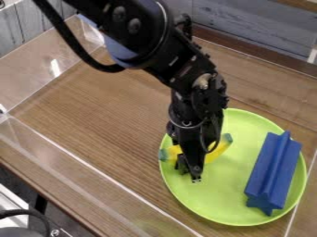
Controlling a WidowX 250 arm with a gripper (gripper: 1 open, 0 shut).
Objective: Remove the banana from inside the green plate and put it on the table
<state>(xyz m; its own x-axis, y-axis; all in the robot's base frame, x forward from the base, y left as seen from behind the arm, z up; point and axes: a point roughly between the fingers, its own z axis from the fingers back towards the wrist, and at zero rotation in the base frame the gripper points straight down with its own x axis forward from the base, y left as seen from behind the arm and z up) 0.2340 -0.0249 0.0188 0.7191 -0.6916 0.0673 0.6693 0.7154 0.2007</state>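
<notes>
I see my hand (191, 163) pointing down inside the green plate (235, 211), fingers clamped on the banana (209, 148); a blue block (273, 170) lies alongside.

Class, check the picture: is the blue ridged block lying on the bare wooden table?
No, the blue ridged block lies inside the green plate.
</notes>
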